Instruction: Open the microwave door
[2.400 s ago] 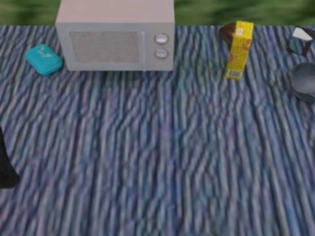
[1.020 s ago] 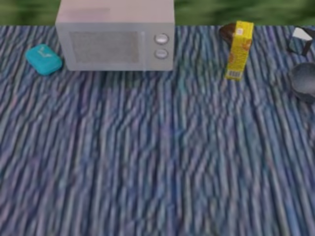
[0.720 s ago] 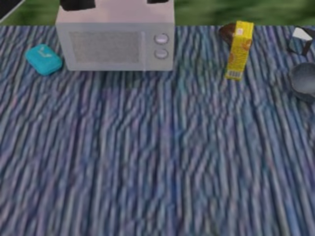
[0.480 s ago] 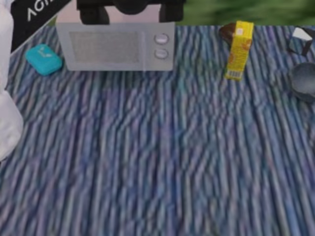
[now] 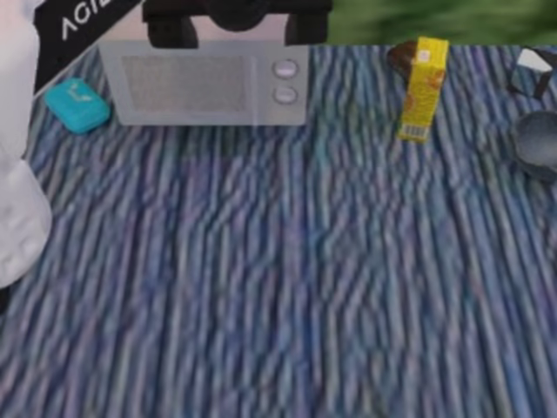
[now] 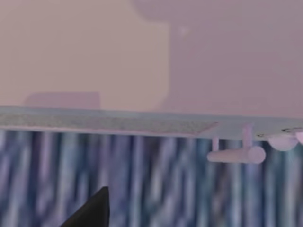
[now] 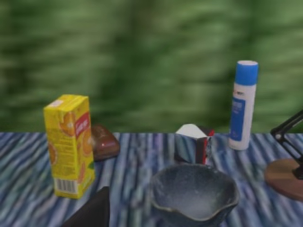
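Above the microwave (image 5: 204, 83), at the far edge of the tabletop (image 5: 287, 279), the left tool (image 5: 233, 22) hangs as a dark shape over the oven's roof, its arm reaching in from the top view's left. The step in hand looks like the approach — no contact with the microwave door (image 5: 183, 84) shows, and the door sits flush and closed on the front of the oven, below and in front of the tool. The left wrist view looks down over the pale roof to the door's thin front edge and to a small bar handle (image 6: 235, 154) standing out from it, beside the knobs (image 5: 285, 82). Only one dark fingertip (image 6: 92, 212) shows there, so I cannot tell whether the left tool is open or closed. The next move probably calls for coming down in front of the door, hooking or pinching that handle, then pulling in an arc. The right tool is out of the top view, parked — its wrist view shows a juice carton (image 7: 68, 144) and a bowl (image 7: 193, 195); its state cannot be told either.
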Available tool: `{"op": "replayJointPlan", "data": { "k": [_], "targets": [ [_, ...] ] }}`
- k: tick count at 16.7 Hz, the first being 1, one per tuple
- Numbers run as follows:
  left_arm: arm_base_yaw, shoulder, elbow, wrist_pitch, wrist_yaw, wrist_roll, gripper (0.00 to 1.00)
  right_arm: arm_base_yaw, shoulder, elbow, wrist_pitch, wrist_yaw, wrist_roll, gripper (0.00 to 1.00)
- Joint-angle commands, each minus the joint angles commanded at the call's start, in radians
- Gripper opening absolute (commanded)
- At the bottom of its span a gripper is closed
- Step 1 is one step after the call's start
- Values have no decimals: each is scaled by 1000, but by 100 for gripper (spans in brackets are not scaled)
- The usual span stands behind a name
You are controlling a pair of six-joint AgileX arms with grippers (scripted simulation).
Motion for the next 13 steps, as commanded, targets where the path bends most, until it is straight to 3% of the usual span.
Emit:
{"op": "replayJointPlan", "data": {
  "k": [6,10,13],
  "targets": [
    [34,110,-44,166,17,33,100,0,0,0,0,0,0,100],
    [37,119,-47,177,19,36,100,0,0,0,0,0,0,100],
    [37,119,-47,177,19,36,77,0,0,0,0,0,0,100]
  ]
}}
